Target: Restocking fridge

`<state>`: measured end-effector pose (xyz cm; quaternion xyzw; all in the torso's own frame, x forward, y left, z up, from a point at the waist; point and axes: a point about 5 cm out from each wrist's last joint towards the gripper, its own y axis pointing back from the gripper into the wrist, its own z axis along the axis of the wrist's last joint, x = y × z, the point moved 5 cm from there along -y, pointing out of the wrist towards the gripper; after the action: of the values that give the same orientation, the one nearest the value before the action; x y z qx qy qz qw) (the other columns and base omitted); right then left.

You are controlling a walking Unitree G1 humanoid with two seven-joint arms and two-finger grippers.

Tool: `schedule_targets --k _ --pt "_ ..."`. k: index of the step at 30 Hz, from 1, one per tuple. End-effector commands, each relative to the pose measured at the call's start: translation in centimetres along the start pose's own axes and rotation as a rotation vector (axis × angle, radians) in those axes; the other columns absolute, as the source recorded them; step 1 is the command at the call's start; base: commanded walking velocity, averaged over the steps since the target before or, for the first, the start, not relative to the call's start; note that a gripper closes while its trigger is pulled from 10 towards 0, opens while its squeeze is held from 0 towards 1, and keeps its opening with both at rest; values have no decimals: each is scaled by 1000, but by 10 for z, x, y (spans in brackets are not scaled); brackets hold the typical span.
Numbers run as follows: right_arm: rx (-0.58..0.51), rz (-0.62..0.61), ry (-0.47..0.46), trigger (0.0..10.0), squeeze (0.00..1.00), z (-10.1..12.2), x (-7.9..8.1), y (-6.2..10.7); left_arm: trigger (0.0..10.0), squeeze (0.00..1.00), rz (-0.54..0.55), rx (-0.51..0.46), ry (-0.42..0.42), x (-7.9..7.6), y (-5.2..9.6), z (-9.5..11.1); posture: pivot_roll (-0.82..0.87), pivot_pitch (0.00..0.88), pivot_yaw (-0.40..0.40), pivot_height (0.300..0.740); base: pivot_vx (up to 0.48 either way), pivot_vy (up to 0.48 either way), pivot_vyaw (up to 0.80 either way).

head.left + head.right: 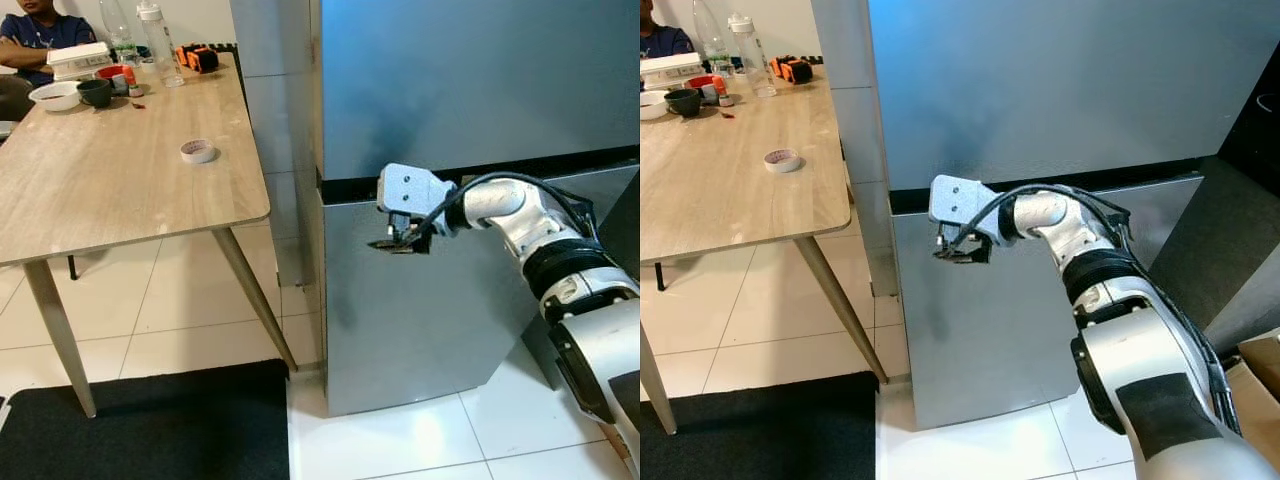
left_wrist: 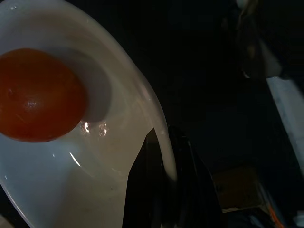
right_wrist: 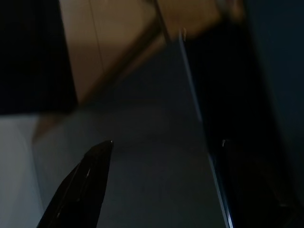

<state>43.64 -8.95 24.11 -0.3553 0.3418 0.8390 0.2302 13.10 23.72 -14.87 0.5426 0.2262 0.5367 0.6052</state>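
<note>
- Left wrist view: the left gripper (image 2: 164,190) is clamping the rim of a white bowl (image 2: 114,156) between its fingers, a tomato (image 2: 38,95) resting inside it.
- The right gripper (image 1: 398,240) is reaching to the fridge (image 1: 470,90), its fingers spread apart at the dark seam (image 1: 345,188) between the upper and lower doors.
- The step in hand looks like opening a door; next the fingers need to hook the door edge and pull.
- Beyond, a wooden table (image 1: 90,190) is carrying a tape roll (image 1: 197,151) and bottles (image 1: 160,45).

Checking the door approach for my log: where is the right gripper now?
In the head views, the right gripper is at the fridge front, just under the dark seam between the upper and lower doors, right of the wooden table.
</note>
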Motion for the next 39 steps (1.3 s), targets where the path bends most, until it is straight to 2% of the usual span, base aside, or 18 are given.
schedule_targets --k 1,6,15,24,35,39 --pt "45 -16 5 10000 0 -5 -2 -1 10000 0 -5 21 -1 -5 1 -7 -65 100 -27 740 0 0 0" --pt "121 -61 21 10000 0 -14 -4 -3 10000 0 -7 28 0 -6 2 -11 -61 104 -31 740 0 0 0" --pt "152 -39 64 10000 0 -17 3 -8 10000 0 -6 31 0 -6 2 -12 -62 108 -33 740 0 0 0" --pt "179 198 149 10000 0 -21 29 -7 10000 0 -13 37 -7 -9 3 -16 -60 122 -41 740 0 0 0" --pt "210 319 211 10000 0 -21 33 1 10000 0 -20 48 -5 -14 4 -22 -55 133 -48 740 0 0 0" --pt "157 311 194 10000 0 -11 29 0 10000 0 -21 47 -7 -14 4 -22 -55 133 -48 740 0 0 0"
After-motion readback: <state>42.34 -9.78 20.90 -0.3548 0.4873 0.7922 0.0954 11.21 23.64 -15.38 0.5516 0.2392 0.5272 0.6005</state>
